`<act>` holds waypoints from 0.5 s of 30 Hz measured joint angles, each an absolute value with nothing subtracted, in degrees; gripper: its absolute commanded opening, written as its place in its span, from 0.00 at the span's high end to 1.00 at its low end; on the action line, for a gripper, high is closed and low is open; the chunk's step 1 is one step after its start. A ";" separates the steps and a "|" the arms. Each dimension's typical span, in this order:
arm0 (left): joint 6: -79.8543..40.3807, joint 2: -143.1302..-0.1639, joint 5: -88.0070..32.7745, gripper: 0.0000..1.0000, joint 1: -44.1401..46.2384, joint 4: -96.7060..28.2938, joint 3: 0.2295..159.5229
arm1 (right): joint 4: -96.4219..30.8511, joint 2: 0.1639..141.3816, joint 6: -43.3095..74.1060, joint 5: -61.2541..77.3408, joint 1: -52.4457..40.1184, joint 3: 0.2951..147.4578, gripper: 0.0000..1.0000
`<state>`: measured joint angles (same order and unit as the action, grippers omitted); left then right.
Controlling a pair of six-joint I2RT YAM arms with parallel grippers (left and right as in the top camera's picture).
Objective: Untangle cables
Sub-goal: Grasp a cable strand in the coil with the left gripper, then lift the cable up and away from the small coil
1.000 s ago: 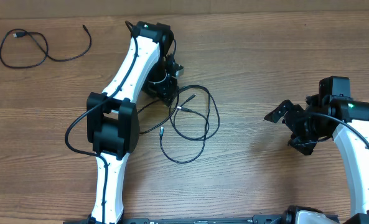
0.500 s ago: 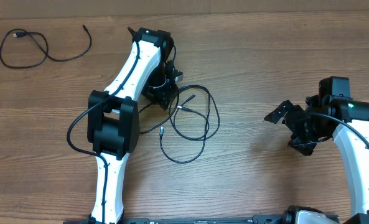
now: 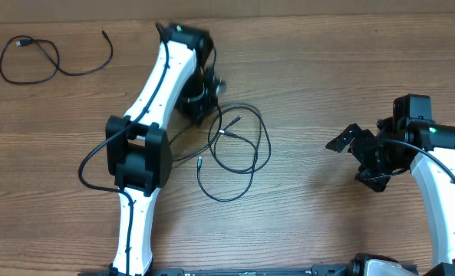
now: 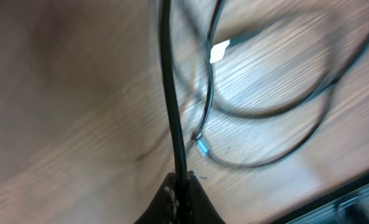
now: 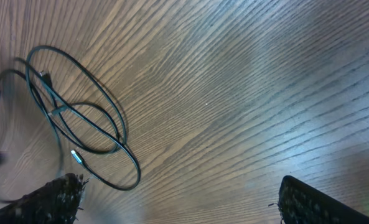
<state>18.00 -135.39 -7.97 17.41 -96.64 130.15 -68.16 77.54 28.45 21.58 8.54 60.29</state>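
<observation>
Left gripper (image 4: 179, 186) is pinched tight on one thin black cord, which runs straight up from between its dark fingertips in the blurred left wrist view. Right gripper (image 5: 184, 198) stands spread wide, its two black fingers (image 5: 56, 196) far apart at the lower corners of its own view, with nothing held and nothing touched.

Both work over a brown wood-grain table (image 3: 327, 92). The white left arm with black joints (image 3: 154, 88) reaches diagonally up the middle-left of the table, and the white right arm (image 3: 434, 184) bends in from the lower right edge.

A loose tangle of thin black cables (image 3: 239, 149) lies on the table centre, just beside and below the left gripper (image 3: 200, 96), with overlapping loops spreading to the right. It sits well apart from the right gripper (image 3: 357, 162), to that gripper's left. From the right wrist the same tangle (image 5: 84, 124) shows as crossed ovals.

A separate thin black cord (image 3: 56, 60) lies looped in the far left corner, away from both arms.

A small silvery plug tip (image 3: 222, 134) sits inside the tangle, and another plug end (image 3: 199, 161) rests at its lower left.
</observation>
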 measured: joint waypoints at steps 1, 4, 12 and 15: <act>17.98 -135.39 -9.26 0.96 17.39 -96.68 133.73 | -68.12 77.54 28.42 21.58 8.54 60.29 0.00; 18.06 -133.93 -16.01 0.96 17.41 -96.64 145.80 | -68.38 77.54 28.42 21.58 8.54 60.29 0.00; 16.93 -125.05 -28.38 0.96 17.67 -93.58 167.52 | -68.40 77.54 28.45 21.58 8.54 60.29 0.00; 14.22 -119.94 -30.26 0.96 17.65 -88.86 172.09 | -68.27 77.54 28.47 21.61 8.54 60.29 0.00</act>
<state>14.22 -119.94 -30.26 17.65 -88.86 172.09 -68.27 77.54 28.47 21.61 8.54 60.29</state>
